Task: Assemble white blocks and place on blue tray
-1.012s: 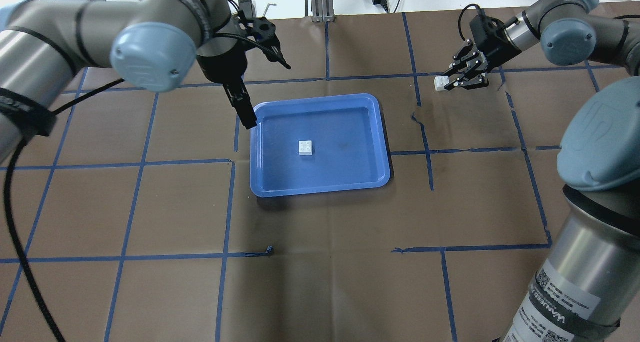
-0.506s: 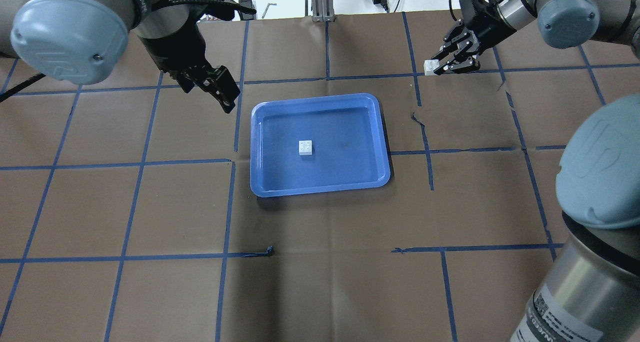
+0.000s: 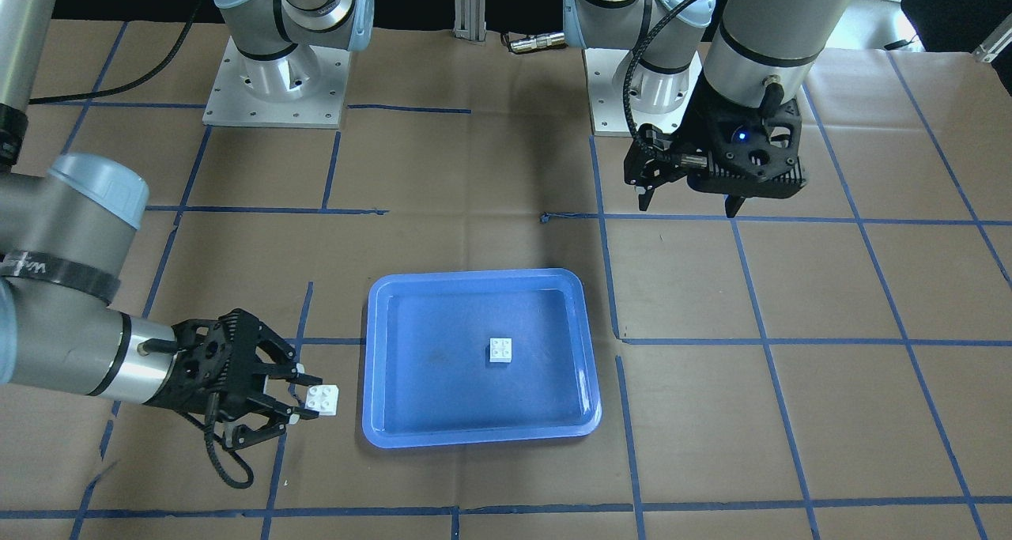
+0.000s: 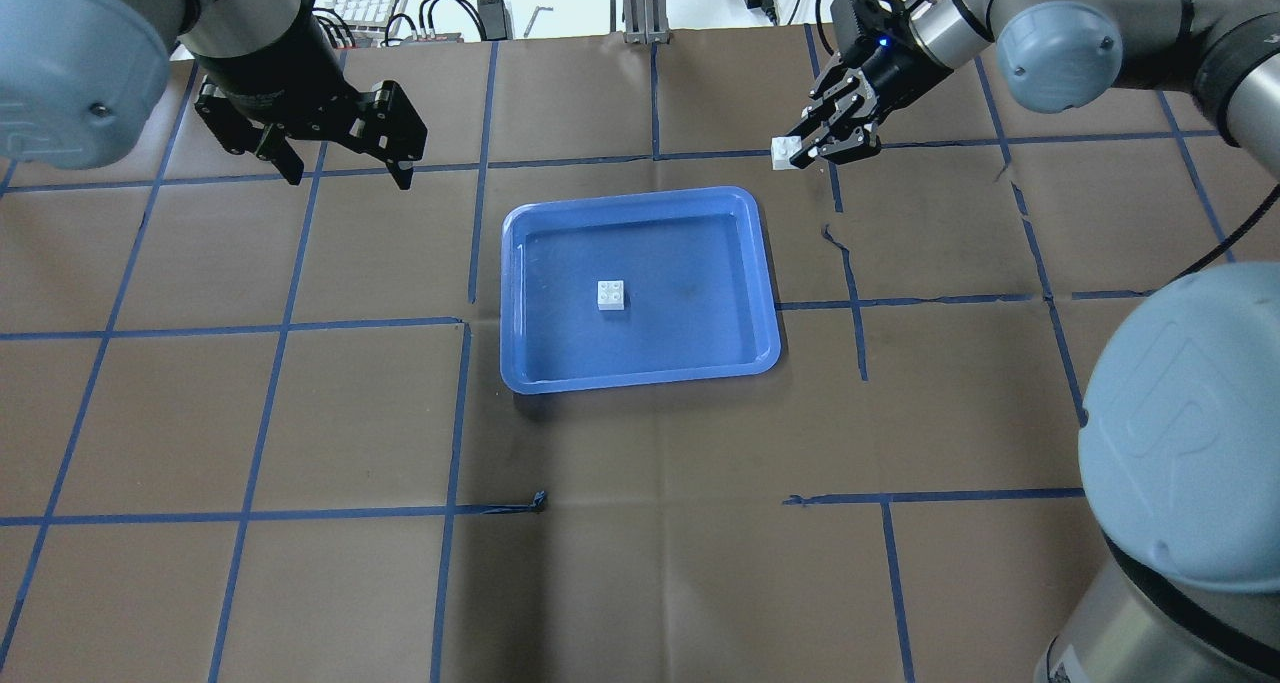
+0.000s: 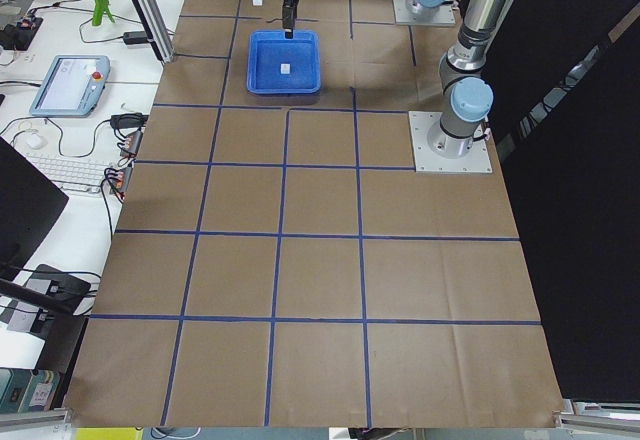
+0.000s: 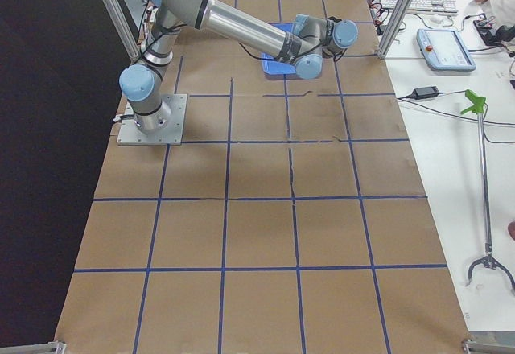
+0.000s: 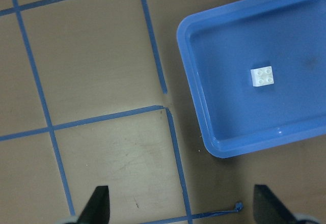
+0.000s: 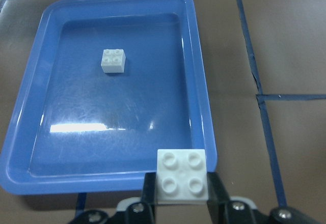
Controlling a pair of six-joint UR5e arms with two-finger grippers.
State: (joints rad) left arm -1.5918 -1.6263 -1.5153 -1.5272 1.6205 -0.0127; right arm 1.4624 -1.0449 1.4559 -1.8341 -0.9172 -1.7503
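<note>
First white block point(image 8: 182, 176) is pinched between the two fingers of the right tool point(image 4: 803, 153), clamped on opposite sides. All four studs face up toward the wrist camera. The right tool comes in at a slant, and in the overhead view it holds the block just beside the far right corner of the blue tray point(image 4: 640, 195), outside the rim. From the right wrist view the block looks like it overlaps the tray's edge, but that's just the angle. I honestly can't tell how high off the tabletop point(image 4: 300, 413) it is.

The left tool point(image 4: 350, 175) is spread wide with nothing between its fingers. It points straight down over bare tabletop, off to the left of the tray and toward the far side, well apart from the rim. Its wrist camera shows both fingertips at the bottom corners of the picture, with one end of the tray in view.

The second white block point(image 4: 611, 294) sits studs up on the tray floor, roughly in the middle and a touch left of centre in the overhead view. It isn't touching any wall, and it's well apart from the held one, so the two aren't joined.

The tray lies flat on the tabletop, which is covered in brown paper with a blue tape grid point(image 4: 455, 413).

The side views are too small to add anything about either tool.
</note>
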